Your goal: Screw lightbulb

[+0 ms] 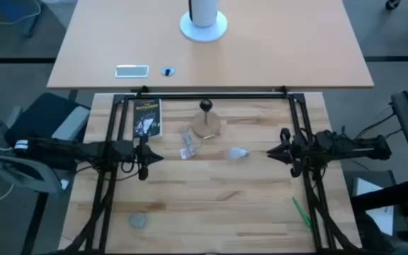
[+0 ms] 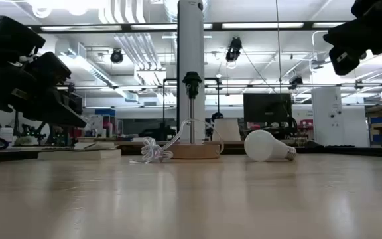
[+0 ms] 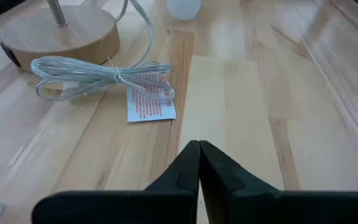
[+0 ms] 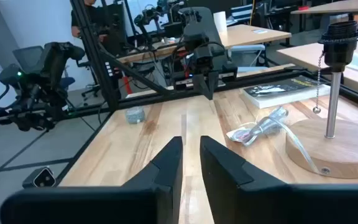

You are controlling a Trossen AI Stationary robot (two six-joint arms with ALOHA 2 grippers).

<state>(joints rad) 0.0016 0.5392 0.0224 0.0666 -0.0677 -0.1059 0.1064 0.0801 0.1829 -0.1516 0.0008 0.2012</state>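
The white lightbulb (image 1: 237, 153) (image 2: 265, 146) lies on its side on the wooden table, and its globe also shows in the left wrist view (image 3: 184, 7). Its screw base (image 2: 289, 155) points toward the table's right. The lamp stands farther back, a black socket (image 1: 206, 106) (image 4: 342, 37) on a thin stem rising from a round wooden base (image 1: 206, 126). My left gripper (image 1: 160, 157) (image 3: 199, 144) hovers shut to the left of the bulb. My right gripper (image 1: 270, 151) (image 4: 191, 140) hovers to the bulb's right, its fingers a narrow gap apart, with nothing between them.
A bundled clear cord with a paper tag (image 1: 188, 146) (image 3: 104, 74) lies beside the lamp base. A black book (image 1: 146, 117) lies at the far left. A green pen (image 1: 301, 211) and a small grey object (image 1: 138, 221) lie near the front edge. A black frame (image 1: 211, 94) borders the table.
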